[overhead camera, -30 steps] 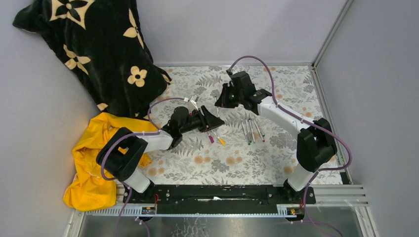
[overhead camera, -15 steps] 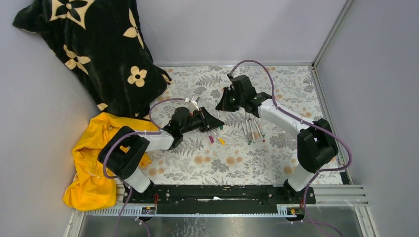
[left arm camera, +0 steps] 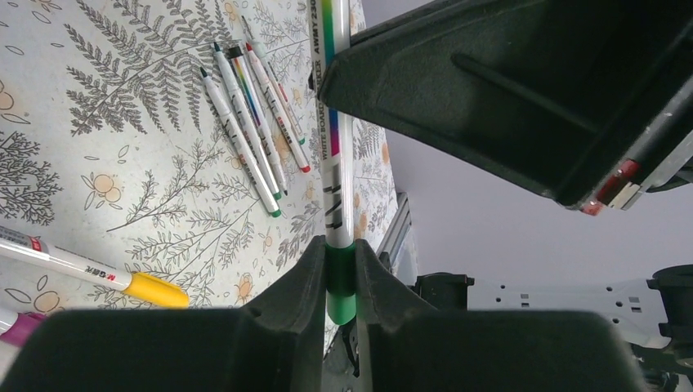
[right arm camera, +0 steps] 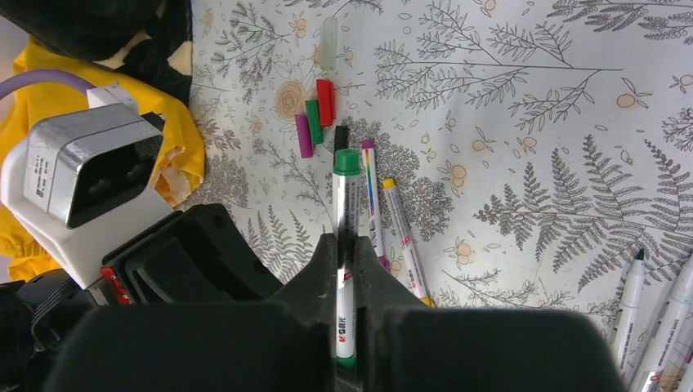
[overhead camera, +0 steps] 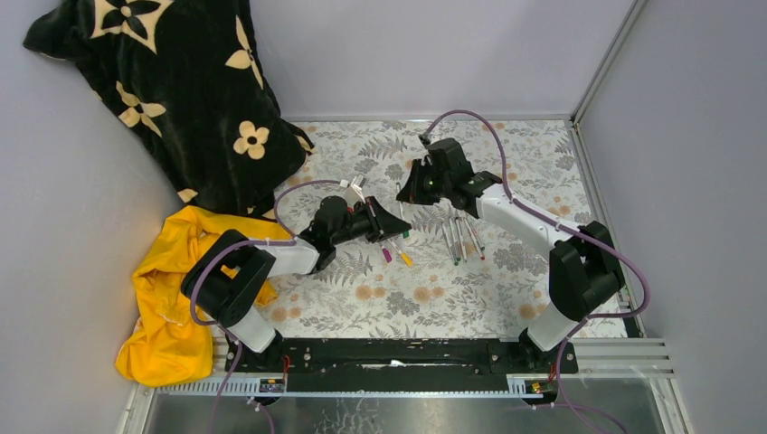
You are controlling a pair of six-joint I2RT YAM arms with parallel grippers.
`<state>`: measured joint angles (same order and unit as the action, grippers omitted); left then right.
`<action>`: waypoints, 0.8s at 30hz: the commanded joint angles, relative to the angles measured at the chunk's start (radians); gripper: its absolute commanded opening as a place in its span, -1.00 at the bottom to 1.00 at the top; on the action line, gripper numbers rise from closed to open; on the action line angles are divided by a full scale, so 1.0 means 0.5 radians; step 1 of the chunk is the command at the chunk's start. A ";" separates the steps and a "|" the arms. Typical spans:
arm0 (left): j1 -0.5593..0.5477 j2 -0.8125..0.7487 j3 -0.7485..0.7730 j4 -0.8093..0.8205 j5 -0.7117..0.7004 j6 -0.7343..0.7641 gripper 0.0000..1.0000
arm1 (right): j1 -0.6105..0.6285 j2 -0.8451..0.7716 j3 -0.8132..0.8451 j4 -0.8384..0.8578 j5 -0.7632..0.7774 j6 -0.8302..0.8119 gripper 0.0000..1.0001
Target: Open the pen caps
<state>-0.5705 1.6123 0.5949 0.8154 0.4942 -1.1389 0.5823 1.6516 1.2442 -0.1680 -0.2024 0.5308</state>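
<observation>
A green-ended pen (left arm camera: 337,163) is held in the air between both grippers. My left gripper (left arm camera: 341,273) is shut on its green end (left arm camera: 341,298). My right gripper (right arm camera: 346,261) is shut on its pale barrel (right arm camera: 346,208), whose far end carries a green cap (right arm camera: 346,161). In the top view the two grippers meet mid-table, left (overhead camera: 398,226) and right (overhead camera: 404,193). Loose pen caps lie beyond: red (right arm camera: 326,102), green (right arm camera: 314,121), magenta (right arm camera: 304,135), black (right arm camera: 341,137). A magenta pen (right arm camera: 372,204) and a yellow pen (right arm camera: 404,241) lie below.
Several more pens (overhead camera: 461,240) lie bunched right of centre, also in the left wrist view (left arm camera: 253,122). A black flowered blanket (overhead camera: 181,90) and a yellow cloth (overhead camera: 172,289) fill the left side. Grey walls enclose the floral table (overhead camera: 434,298).
Both grippers have shifted only slightly, the right one a little toward the left one. The pen stays gripped between them.
</observation>
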 commanded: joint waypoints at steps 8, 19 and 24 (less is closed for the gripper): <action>-0.019 0.037 0.122 0.067 0.162 0.094 -1.00 | -0.003 -0.107 -0.070 0.152 -0.126 0.012 -0.47; -0.071 0.054 0.155 -0.092 0.166 0.177 -1.00 | -0.004 -0.127 -0.052 0.102 0.001 -0.013 -1.00; -0.233 0.010 0.092 -0.255 -0.031 0.324 -1.00 | -0.032 -0.076 0.061 0.015 0.102 -0.063 -1.00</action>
<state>-0.6071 1.6287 0.6521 0.7670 0.5236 -1.0672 0.5808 1.6382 1.2003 -0.1761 -0.2119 0.5243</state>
